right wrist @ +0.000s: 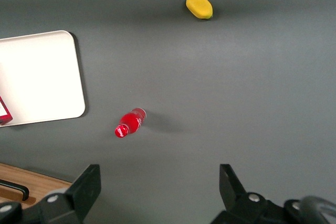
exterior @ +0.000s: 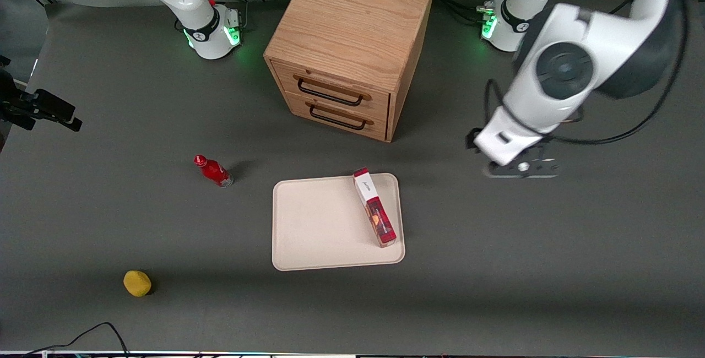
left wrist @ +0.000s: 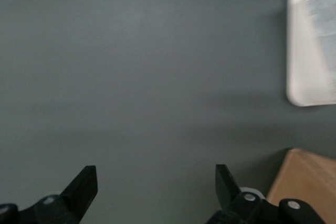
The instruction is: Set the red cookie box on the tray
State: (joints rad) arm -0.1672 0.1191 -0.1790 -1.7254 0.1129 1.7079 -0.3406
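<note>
The long red tartan cardboard cookie box (exterior: 375, 207) lay flat on the large cream-white rectangular tray (exterior: 319, 226), along the edge nearest the working arm, its white end pointing toward the wooden two-drawer cabinet (exterior: 347, 44). Resting with its white end just over the rim, it looked already delivered. The gripper (left wrist: 155, 187) hung well apart from the box, over bare grey table (exterior: 551, 248) toward the working arm's end, its black fingers (left wrist: 84, 184) spread wide and holding nothing, presumably having let go.
</note>
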